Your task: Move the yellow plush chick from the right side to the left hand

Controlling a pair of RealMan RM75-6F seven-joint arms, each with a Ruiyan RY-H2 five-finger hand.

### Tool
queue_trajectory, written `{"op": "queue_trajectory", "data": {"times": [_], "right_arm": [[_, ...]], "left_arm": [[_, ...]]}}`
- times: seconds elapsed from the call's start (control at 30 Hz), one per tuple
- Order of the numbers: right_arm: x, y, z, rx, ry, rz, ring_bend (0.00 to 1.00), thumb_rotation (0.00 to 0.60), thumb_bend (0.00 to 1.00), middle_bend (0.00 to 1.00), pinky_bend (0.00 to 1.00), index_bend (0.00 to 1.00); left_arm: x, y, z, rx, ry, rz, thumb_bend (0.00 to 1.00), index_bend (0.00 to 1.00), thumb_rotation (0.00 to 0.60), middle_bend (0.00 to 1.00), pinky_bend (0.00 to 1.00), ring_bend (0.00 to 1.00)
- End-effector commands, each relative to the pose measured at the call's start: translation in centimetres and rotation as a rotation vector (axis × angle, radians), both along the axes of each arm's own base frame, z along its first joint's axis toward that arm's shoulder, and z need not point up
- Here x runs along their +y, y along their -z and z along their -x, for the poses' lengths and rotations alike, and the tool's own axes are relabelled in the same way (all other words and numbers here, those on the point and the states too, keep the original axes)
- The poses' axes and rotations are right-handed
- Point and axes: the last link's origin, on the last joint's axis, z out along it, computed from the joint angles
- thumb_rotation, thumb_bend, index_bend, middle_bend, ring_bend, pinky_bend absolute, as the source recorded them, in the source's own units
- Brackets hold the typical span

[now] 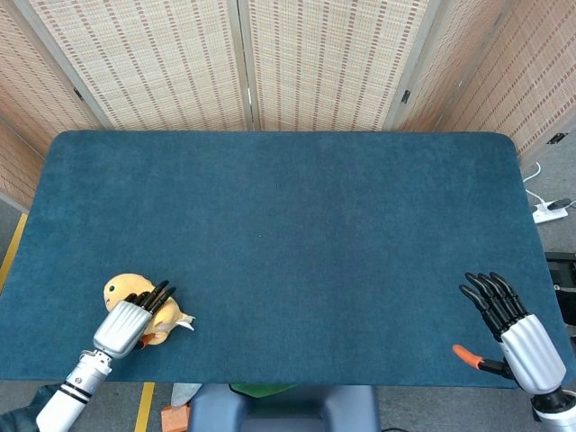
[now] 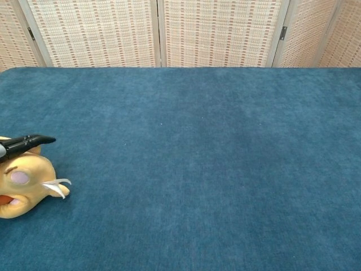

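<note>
The yellow plush chick (image 1: 121, 290) lies on the blue table (image 1: 297, 225) near its front left corner, white tag pointing right. My left hand (image 1: 126, 322) lies over the chick's near side, with its black fingers (image 1: 155, 296) stretched out straight across the body rather than curled around it. In the chest view the chick (image 2: 25, 183) sits at the left edge with one straight black finger (image 2: 28, 141) just above it. My right hand (image 1: 515, 331) hovers at the front right corner with its fingers spread, holding nothing.
Woven screen panels (image 1: 315, 63) stand behind the table's far edge. A white power strip (image 1: 549, 212) lies on the floor to the right. Both hands are close to the table's front edge.
</note>
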Motion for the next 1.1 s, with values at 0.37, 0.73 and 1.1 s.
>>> {"op": "queue_trajectory", "data": {"times": [0.37,0.73,1.1], "right_arm": [[0.2,-0.1,0.0,0.001,-0.003,0.001,0.00,0.600,0.06,0.00,0.00,0.00],[0.5,0.0,0.0,0.020,0.010,-0.001,0.00,0.600,0.06,0.00,0.00,0.00],[0.8,0.9,0.1,0.103,0.083,0.027,0.00,0.600,0.08,0.00,0.00,0.00]], "left_arm": [[-3.3,-7.2,-0.1,-0.119,-0.132,-0.033,0.24,0.00,0.600,0.00,0.23,0.00],[-7.2,-13.7,2.8,-0.329,-0.235,-0.274,0.25,0.00,0.600,0.00,0.24,0.00],[-10.2,-15.6,7.1,-0.333,-0.322,-0.543,0.27,0.00,0.600,0.00,0.21,0.00]]}}
